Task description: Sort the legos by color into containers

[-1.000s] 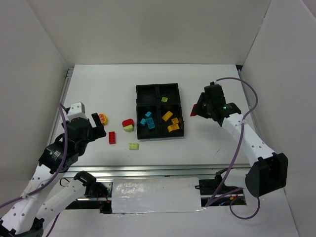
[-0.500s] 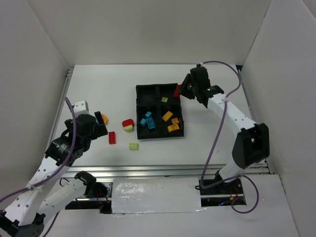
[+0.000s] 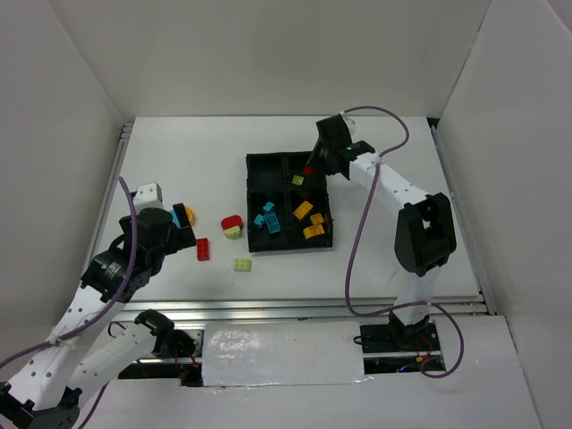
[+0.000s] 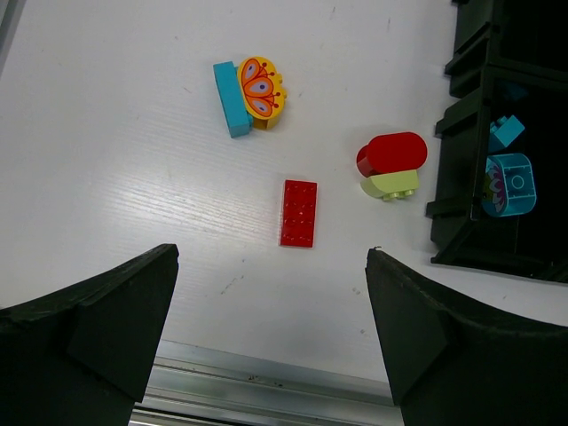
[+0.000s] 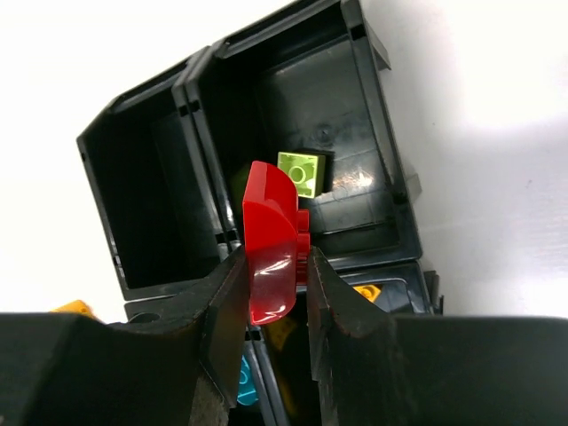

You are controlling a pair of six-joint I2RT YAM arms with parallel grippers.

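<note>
Right claw (image 5: 273, 277) pinching red lego (image 5: 269, 226), above tray divider wall (image 5: 206, 133)

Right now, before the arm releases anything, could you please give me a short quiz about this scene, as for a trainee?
1. True or false: the right claw is shut on a red brick.
2. In the right wrist view, the loose brick lying in the tray compartment beyond the held one is: A cyan, B lime green, C orange.
3. Fill in: the left claw, near the flat red brick on the table, is ____.
Key: 1 true; 2 B; 3 open.
</note>
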